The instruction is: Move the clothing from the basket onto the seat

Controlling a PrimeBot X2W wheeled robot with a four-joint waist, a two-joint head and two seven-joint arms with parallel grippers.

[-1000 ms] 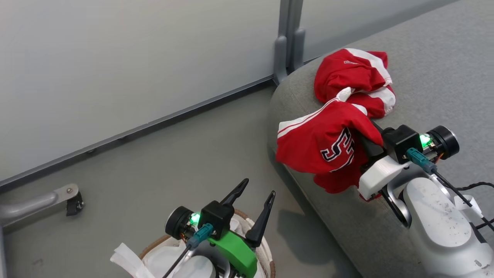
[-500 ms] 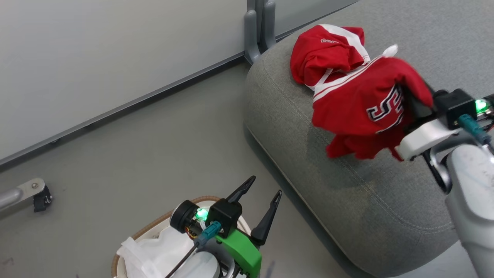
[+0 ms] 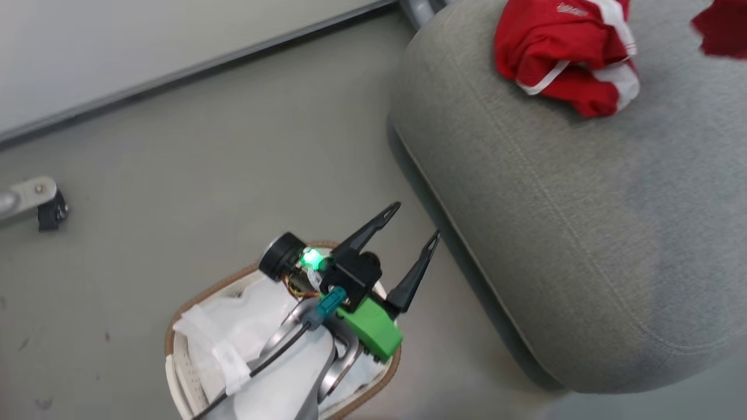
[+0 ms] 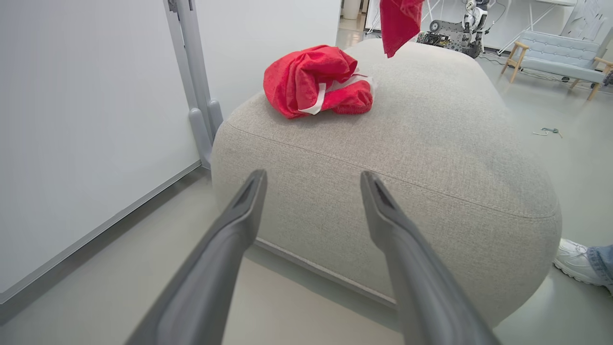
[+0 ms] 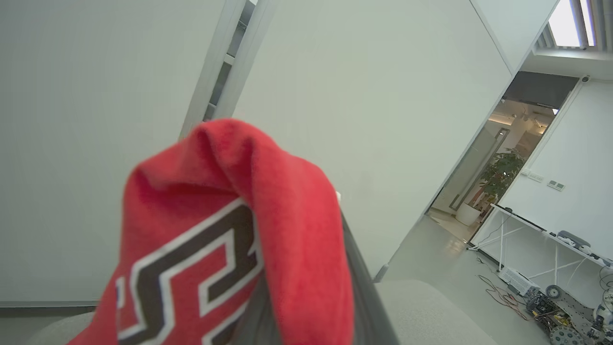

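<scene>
Closest in, the basket (image 3: 392, 366) sits on the floor (image 3: 204, 163), just off the rounded end of the seat (image 3: 554, 233), with a white liner cloth (image 3: 233, 332) bunched inside it. The left hand (image 3: 416, 220) hangs above the basket's rim. Its two dark fingers are spread wide with nothing between them, and they point toward the front of the seat.

Further on, a crumpled red garment (image 3: 566, 52) with white stripes lies in a heap on top of the seat, near the end by the wall. Beyond and above it, the numbered garment (image 5: 206, 249) is up in the air, clear of the cushion. It is draped over the right hand (image 5: 297, 230), which has hold of it. The cloth covers most of the fingers, so only parts of the two dark fingers show, one on each side of the hanging fold, and I cannot see how tightly they are closed. Its white-edged dark numerals face the wrist camera.

Off to one side of the seat, a person's white shoe (image 4: 572, 261) rests on the floor. Behind the seat stand a pale wall panel (image 4: 86, 120) and its grey post (image 4: 191, 72), and a pale blue chair (image 4: 558, 64) with wooden legs stands far back in the room.
</scene>
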